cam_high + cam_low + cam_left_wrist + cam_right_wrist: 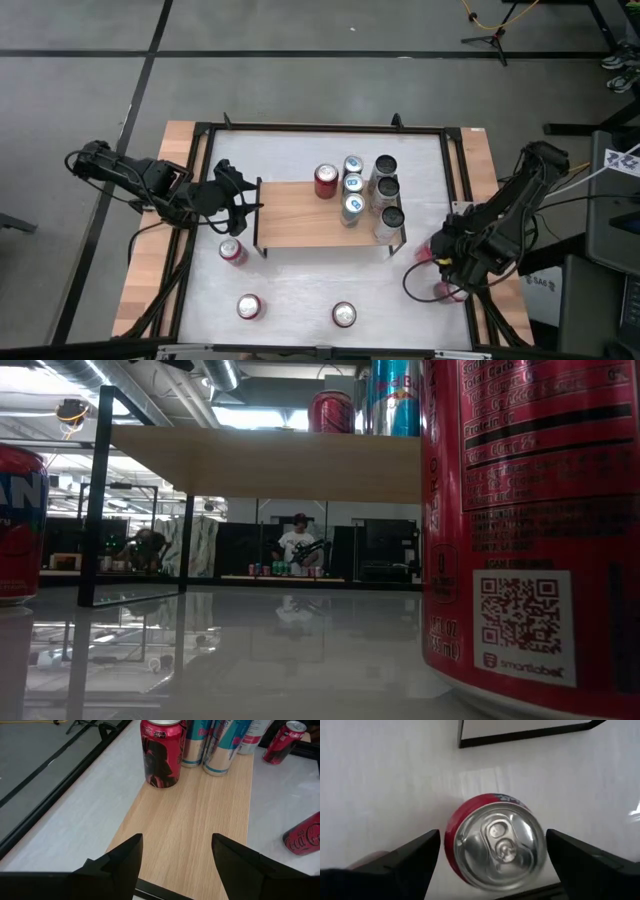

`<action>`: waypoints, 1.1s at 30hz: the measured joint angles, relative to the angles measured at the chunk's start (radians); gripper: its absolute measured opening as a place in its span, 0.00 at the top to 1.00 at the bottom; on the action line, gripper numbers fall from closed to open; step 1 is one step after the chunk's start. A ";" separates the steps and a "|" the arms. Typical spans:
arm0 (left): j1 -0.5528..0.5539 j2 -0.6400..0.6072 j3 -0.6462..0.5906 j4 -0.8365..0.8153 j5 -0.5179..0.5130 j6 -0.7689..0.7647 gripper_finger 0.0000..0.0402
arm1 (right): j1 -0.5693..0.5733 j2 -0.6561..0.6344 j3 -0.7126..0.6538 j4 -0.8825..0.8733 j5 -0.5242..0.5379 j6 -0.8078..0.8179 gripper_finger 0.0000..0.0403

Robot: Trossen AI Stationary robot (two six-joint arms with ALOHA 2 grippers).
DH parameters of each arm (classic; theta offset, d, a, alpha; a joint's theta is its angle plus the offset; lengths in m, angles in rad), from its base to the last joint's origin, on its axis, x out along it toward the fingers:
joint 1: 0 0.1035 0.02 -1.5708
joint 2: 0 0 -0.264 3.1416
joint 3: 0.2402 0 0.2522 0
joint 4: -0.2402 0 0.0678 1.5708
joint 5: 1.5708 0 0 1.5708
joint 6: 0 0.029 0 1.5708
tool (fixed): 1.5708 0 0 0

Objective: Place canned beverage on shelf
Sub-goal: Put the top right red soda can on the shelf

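Note:
A red can (495, 842) stands upright on the white table near its right edge. My right gripper (494, 855) is open above it and points steeply down, one finger on either side of the can's top; I see no touch. In the high view this gripper (447, 270) hides most of the can (450, 291). The shelf (320, 215) stands mid-table on thin black legs. Its wooden top carries a red can (325, 181) and several blue-and-silver cans (352, 195). My left gripper (177, 855) hangs open and empty over the shelf's left end.
Four more red cans stand loose on the table: one by the shelf's left legs (232, 250), one beside my right gripper and two near the front edge (249, 306) (344, 315). A black frame (200, 130) borders the tabletop. The shelf's left half (190, 815) is bare wood.

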State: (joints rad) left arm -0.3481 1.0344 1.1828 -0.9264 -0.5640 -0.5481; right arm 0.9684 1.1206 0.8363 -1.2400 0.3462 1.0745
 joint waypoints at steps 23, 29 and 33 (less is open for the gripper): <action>0.000 0.000 0.000 0.000 0.000 -0.001 0.43 | 0.000 0.003 -0.087 0.182 -0.027 -0.002 0.12; 0.000 0.000 0.000 0.000 0.000 -0.001 0.43 | 0.000 0.003 -0.086 0.186 -0.063 -0.002 0.19; 0.000 0.000 0.000 0.000 0.000 -0.001 0.43 | 0.000 0.002 -0.086 0.196 -0.069 -0.002 0.25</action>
State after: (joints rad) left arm -0.3484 1.0344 1.1828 -0.9264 -0.5644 -0.5494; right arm 0.9680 1.1225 0.7498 -1.0441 0.2768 1.0729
